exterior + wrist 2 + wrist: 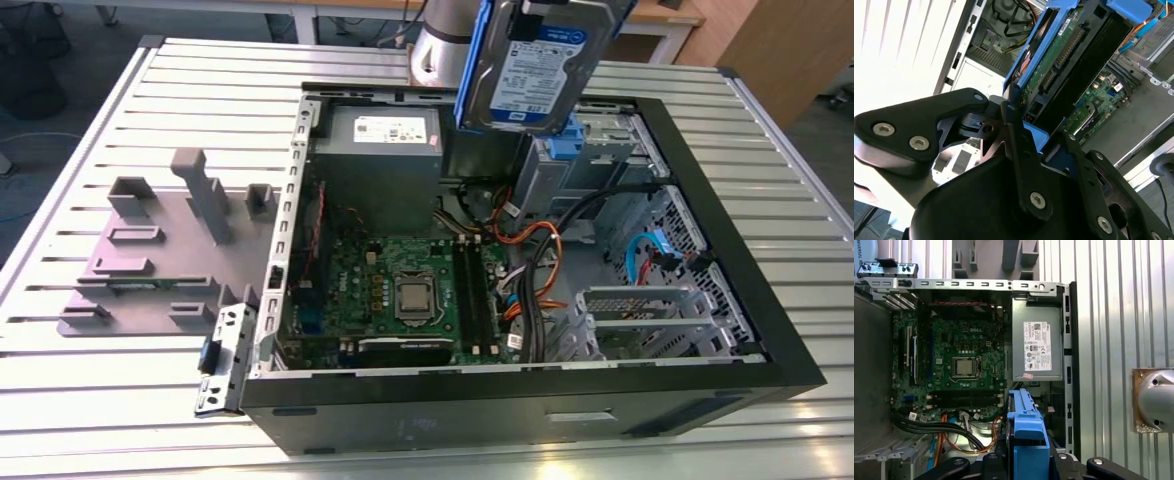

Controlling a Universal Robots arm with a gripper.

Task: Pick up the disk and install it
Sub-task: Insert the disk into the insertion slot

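Spanning the exterior view, a slatted metal table carries the open computer case, which lies on its side with its inside facing up. Just outside the case, on the exterior view's left, a grey plastic stand with upright posts rests on the slats. Inside the case, the green motherboard covers the floor near the middle. The grey power supply sits in the case's far corner beside it, and in the first wrist view its white sticker faces the camera.

The disk hangs in the air above the far side of the case, clear of its rim. It stands on edge and is tilted, with its white-and-blue label facing outward and blue rails along its sides. The gripper is clamped on the disk's blue carrier, one black finger pressed against each side.
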